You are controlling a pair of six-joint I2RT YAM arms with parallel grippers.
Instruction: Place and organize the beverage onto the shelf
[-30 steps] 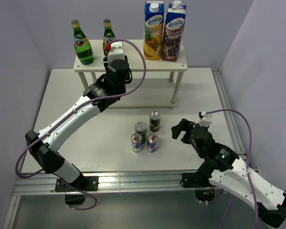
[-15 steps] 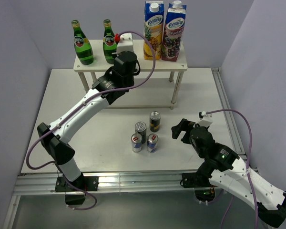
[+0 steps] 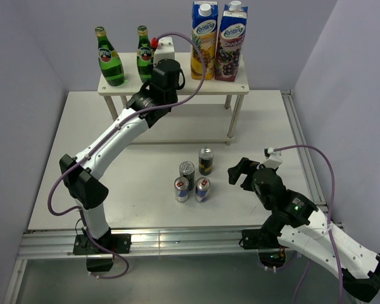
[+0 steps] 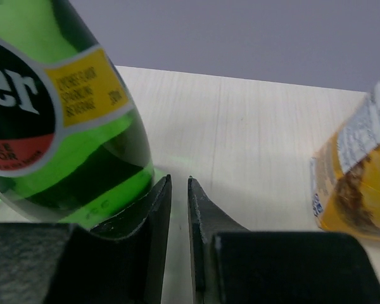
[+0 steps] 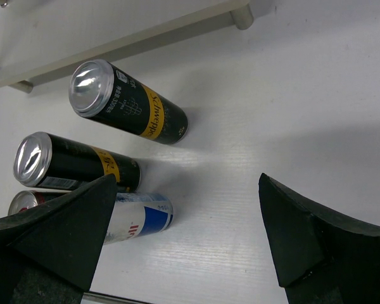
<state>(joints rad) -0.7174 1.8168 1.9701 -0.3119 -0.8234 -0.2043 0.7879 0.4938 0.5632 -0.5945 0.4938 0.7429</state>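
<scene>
The right gripper (image 5: pixel 186 180) has not moved: fingers spread, empty, with four cans (image 3: pixel 202 189) ahead and to its left. The left gripper (image 4: pixel 179 182) has drawn off the second bottle (image 4: pixel 57 126), jaws almost together on nothing. That bottle stands upright just left of its fingers on the shelf (image 4: pixel 253 126) top board. Judgement: bottles placed, cans outstanding. The bottle shows green glass, a red-and-yellow label and a gold cap

Plain pale lavender-grey wall (image 3: pixel 278 44) beyond the left hand (image 4: pixel 179 180), with matching walls to either side. White table (image 3: pixel 82 126) with faint wood grain under the right hand (image 5: pixel 187 179). Aluminium rail (image 3: pixel 177 237) along the table's near edge, another down its side right of that hand. Dark floor (image 3: pixel 177 278) below the rail. Soft diffuse light, weak shadows, glare on the near rail.
</scene>
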